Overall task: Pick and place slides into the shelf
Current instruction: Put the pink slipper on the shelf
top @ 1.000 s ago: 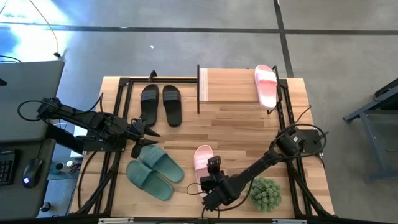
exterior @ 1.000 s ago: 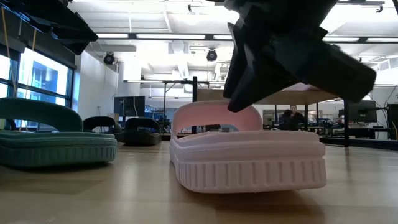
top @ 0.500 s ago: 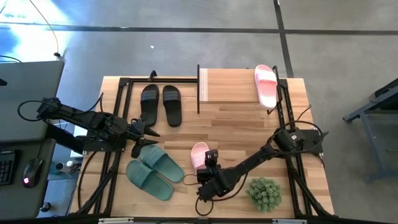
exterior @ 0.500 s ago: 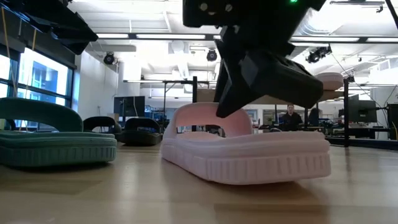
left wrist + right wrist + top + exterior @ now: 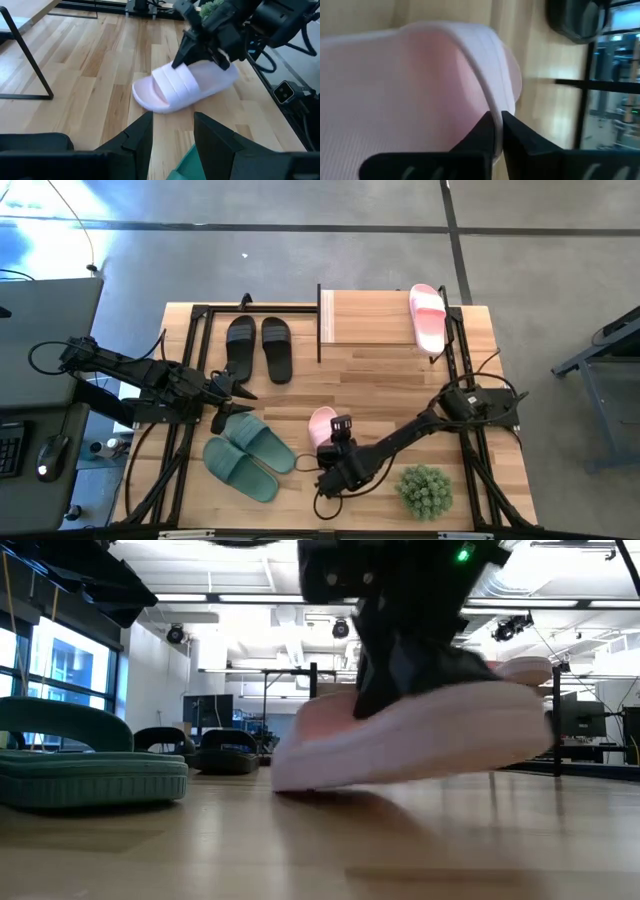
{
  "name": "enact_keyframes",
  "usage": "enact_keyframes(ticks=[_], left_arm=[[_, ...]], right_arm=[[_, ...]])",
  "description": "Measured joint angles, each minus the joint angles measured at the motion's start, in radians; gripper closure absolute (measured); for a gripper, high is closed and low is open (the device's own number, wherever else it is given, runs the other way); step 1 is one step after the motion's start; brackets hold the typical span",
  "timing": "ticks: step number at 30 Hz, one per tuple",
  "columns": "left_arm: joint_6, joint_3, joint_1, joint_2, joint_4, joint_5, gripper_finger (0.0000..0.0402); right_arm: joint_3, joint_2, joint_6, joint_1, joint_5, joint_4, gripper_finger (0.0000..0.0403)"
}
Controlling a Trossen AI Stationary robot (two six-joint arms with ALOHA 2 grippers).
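Observation:
A pale pink slide (image 5: 321, 421) lies near the table's front centre, with my right gripper (image 5: 337, 442) shut on its strap; in the low view the slide (image 5: 420, 740) is tilted. Its twin (image 5: 428, 318) lies on the shelf (image 5: 370, 320) at the far edge. Two black slides (image 5: 258, 347) rest far left and two green slides (image 5: 250, 455) near left, soles on the table. My left gripper (image 5: 172, 137) hovers open over the green pair, holding nothing. My right gripper pinches the pink slide's strap at its edge (image 5: 492, 107) between its two fingers (image 5: 482, 132), one inside the strap's arch and one outside. The fingers slant down from the table's right side. One end (image 5: 290, 778) rests on the table and the other (image 5: 520, 725) is raised.
A round green spiky plant (image 5: 425, 490) stands near the front edge, right of the held slide. Black frame rails (image 5: 200, 330) run along the table's sides. Bare wood lies between the held slide and the shelf. A person (image 5: 470, 727) sits far off in the room.
My right gripper has moved a little toward the far edge, and has shut on the pink slide's strap. The slide has tipped: one end has lifted while the other has stayed down.

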Motion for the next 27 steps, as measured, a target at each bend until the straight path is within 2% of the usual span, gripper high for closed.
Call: enact_keyframes(ticks=[3,7,13,21,27], left_arm=[[0.000,0.000,0.000,0.000,0.000,0.000,0.0275],[0.000,0.000,0.000,0.000,0.000,0.000,0.0275],[0.000,0.000,0.000,-0.001,-0.005,0.000,0.0275],[0.000,0.000,0.000,0.000,-0.006,0.000,0.0275],[0.000,0.000,0.000,0.000,-0.014,0.000,0.0275]], right_arm=[[0.082,0.000,0.024,0.015,0.051,-0.145,0.0399],[0.257,0.000,0.132,0.036,0.155,-0.421,0.0401],[0.451,-0.073,0.025,0.046,0.247,-0.430,0.0402],[0.499,-0.263,-0.069,-0.050,0.387,-0.433,0.0402],[0.393,-0.436,-0.096,-0.207,0.431,-0.432,0.0402]])
